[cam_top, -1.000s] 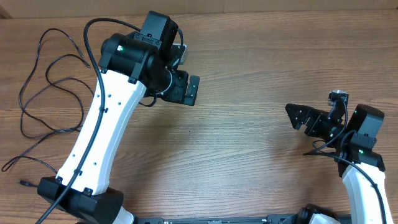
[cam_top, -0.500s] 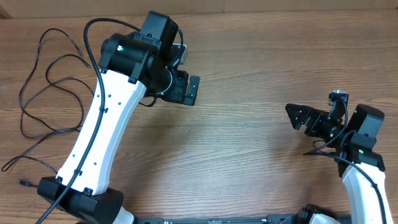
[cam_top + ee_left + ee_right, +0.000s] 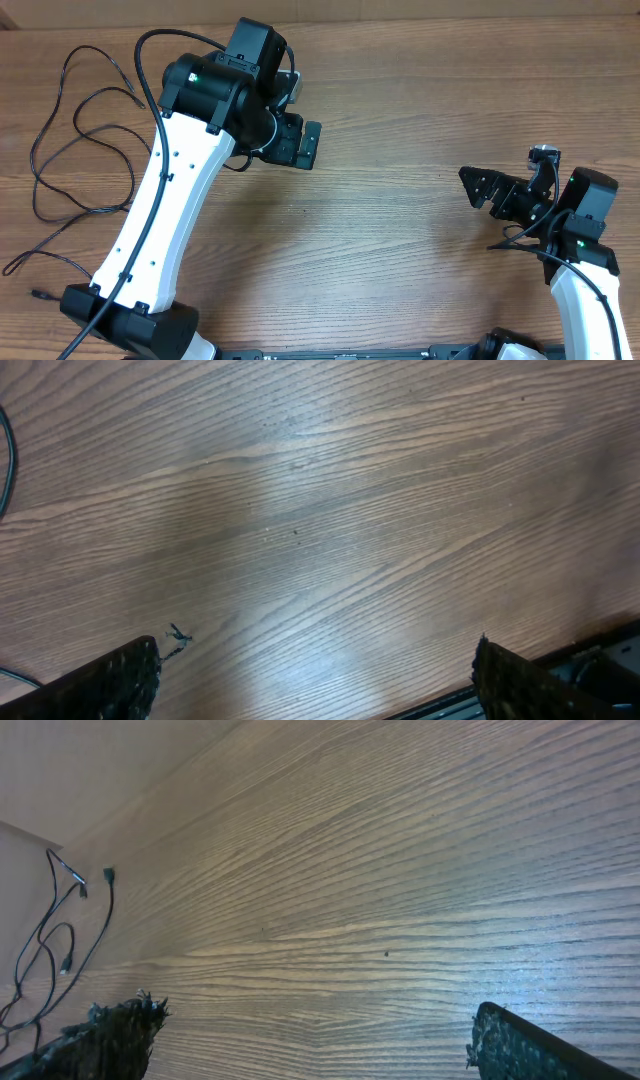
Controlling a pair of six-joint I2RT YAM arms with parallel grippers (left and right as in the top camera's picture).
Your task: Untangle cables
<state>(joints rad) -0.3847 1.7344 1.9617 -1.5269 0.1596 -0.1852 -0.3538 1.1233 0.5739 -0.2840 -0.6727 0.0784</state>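
Wood-grain brown laminate forms the top of the desk (image 3: pixel 400 110), which carries both arms and the task items.

**Cables.** The thin black flexible cables (image 3: pixel 80 128) lie at the far left of the desk in the overhead view, spread in several loose loops that cross one another. One end trails toward the lower left corner, near the base of the left arm. The right wrist view shows the same cables (image 3: pixel 45 925) at its left edge, with small plug ends at the top of the strands. They rest flat on the wood, and neither hand touches them.

**Left hand.** The left hand (image 3: pixel 300 125) sits over the upper middle of the desk, to the right of the cables and well apart from them. In the left wrist view its two dark fingertips (image 3: pixel 120 680) stand at opposite lower corners of the frame, so the left hand (image 3: pixel 315 660) is spread wide. Only bare wood shows between the fingers. A dark cord curves along the left edge of this view, and it cannot be told which cord it is.

**Right hand.** The right hand (image 3: pixel 490 190) sits at the right side of the desk, far from the cables. In the right wrist view its fingertips (image 3: pixel 110 1025) are likewise set far apart, with plain wood between them.
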